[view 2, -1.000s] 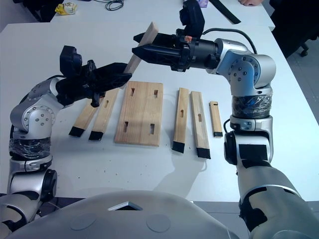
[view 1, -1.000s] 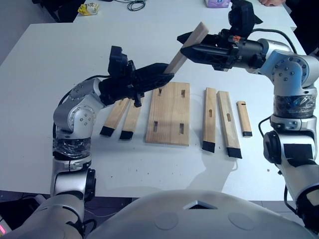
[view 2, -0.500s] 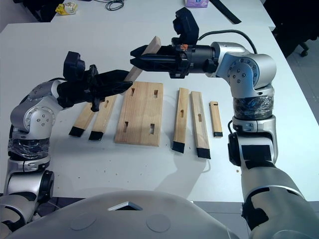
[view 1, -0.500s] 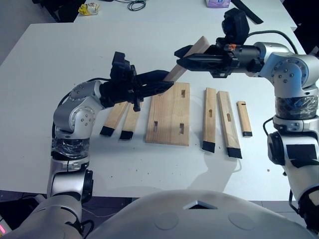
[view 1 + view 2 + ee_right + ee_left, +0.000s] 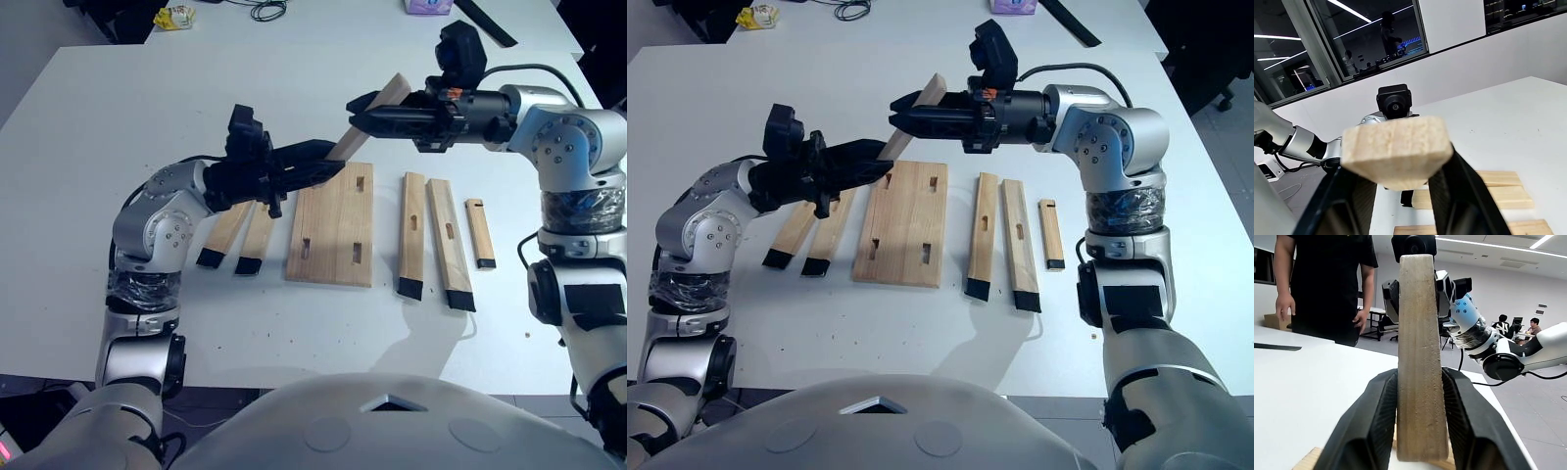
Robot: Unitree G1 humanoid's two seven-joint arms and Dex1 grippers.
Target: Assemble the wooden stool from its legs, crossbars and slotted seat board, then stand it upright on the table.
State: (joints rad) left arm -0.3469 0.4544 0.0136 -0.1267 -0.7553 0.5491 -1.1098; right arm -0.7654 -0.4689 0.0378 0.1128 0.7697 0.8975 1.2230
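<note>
Left jaws have dropped slightly, staying at bar's lower end.

Head view: right jaws clamp bar's upper part; bar slants in air above far edge of seat board, left jaws at lower end, likely a handover or regrip. Legs, dark-tipped and slotted, lie flat in pairs beside board; short crossbar outermost on white counter.

Left wrist view: left jaws shut against bar; pale, smooth, square-edged wood.

Right wrist view: right jaws grip bar, sawn end facing camera.
</note>
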